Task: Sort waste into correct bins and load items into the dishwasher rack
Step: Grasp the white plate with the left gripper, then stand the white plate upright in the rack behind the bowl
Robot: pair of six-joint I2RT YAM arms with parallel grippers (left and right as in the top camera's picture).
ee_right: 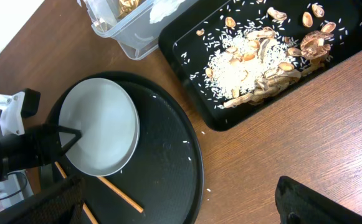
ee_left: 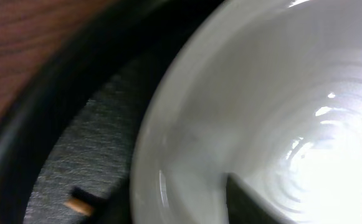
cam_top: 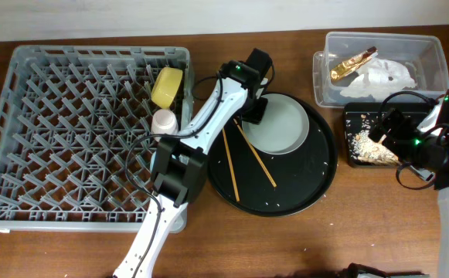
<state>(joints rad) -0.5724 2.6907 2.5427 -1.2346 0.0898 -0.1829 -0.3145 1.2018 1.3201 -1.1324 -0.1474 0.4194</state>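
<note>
Right at the left pincer (cam_top: pixel 250 113) sits the plate (cam_top: pixel 284 123), one finger (ee_left: pixel 249 202) over its near rim; whether it pinches, I cannot tell. The right pincer (cam_top: pixel 384 127), spread, hangs farther off.

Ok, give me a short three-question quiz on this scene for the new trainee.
1. How many chopsticks lie on the round black tray?
2. True or false: the yellow bowl sits in the dishwasher rack.
3. The gold wrapper lies in: A) the round black tray; B) the clear tub; C) the dishwasher rack.
Key: 1 two; 2 true; 3 B.
</note>
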